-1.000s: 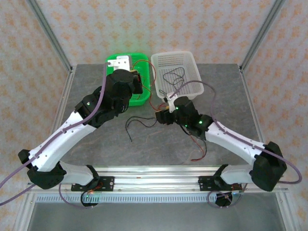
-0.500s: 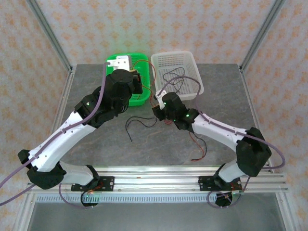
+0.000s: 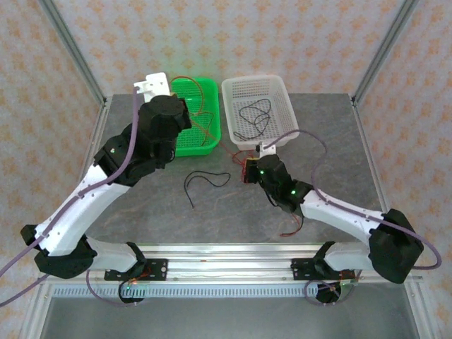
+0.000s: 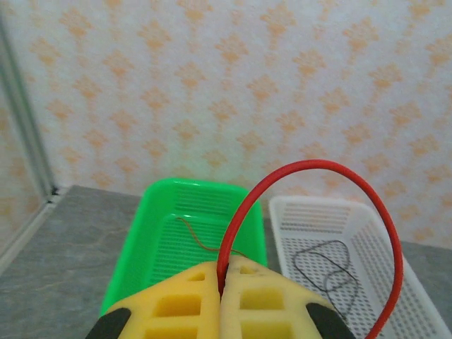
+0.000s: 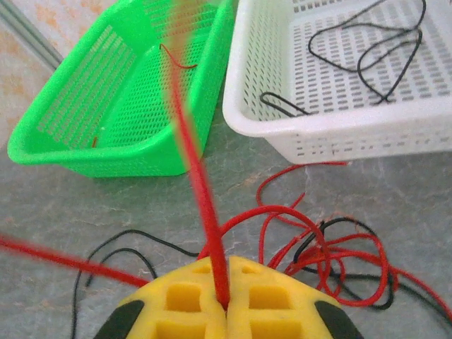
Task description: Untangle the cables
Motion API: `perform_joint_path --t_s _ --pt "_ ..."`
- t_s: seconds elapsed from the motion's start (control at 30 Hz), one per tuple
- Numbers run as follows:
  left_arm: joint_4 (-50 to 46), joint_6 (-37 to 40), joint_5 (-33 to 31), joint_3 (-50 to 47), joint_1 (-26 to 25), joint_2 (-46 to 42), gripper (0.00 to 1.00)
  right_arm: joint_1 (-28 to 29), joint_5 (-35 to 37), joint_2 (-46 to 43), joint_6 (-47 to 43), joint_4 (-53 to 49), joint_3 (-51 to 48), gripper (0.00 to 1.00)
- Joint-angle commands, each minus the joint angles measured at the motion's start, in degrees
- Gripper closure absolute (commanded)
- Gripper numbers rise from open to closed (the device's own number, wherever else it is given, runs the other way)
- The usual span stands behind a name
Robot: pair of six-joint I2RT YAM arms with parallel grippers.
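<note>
Pinching, left end effector point(image 4: 224, 275): pads point(image 4: 176, 304) closed on a red cable point(image 4: 318, 164); the lower frame edge cuts off its loop.
Right end effector point(image 5: 227, 282): pads closed on a red strand point(image 5: 201, 183), blurred near the lens; same cable or not, I cannot tell.
Tangle point(image 5: 332, 247): red and black, on the counter point(image 5: 70, 205) before the white basket point(image 5: 339, 134), partly hidden behind my pads.
Black cable point(image 5: 360, 67): inside the white basket.

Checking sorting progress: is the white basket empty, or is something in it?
Not empty. A black cable lies looped on the floor of the white basket, seen from above and from the right wrist.
</note>
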Motion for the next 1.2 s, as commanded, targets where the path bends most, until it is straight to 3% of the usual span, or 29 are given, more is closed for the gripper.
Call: perform_joint_path --t_s 0.0,0.3,0.33,0.5,0.6,0.93,1.17 --pt "-2.1 3.1 -8.4 3.5 1.5 -0.7 1.00 -1.0 5.4 0.1 8.6 -1.3 -2.3 1.00" --pt "-1.4 5.5 -10.8 5.2 3.6 -1.2 0.99 -5.4 4.7 1.8 18.9 -3.3 -5.9 1.00" --pt "-1.1 5.8 -10.9 5.4 3.8 -1.2 0.99 -5.7 4.2 2.0 19.7 -3.2 -6.4 0.98" --pt "0.8 7.6 -10.5 6.3 4.1 -0.8 0.99 -6.1 2.2 2.7 22.9 -2.9 -8.3 0.69" --pt "1.9 8.4 -9.4 6.9 4.1 -0.2 0.99 -6.1 1.8 2.5 24.1 -3.1 -9.0 0.62" --pt "6.1 13.2 -8.3 10.9 4.1 3.4 0.99 -6.1 1.3 0.9 26.4 -3.4 -11.4 0.58" --pt "14.1 21.7 -13.2 14.2 4.4 7.2 0.98 -6.2 -0.2 -0.7 25.9 -4.2 -12.2 0.49"
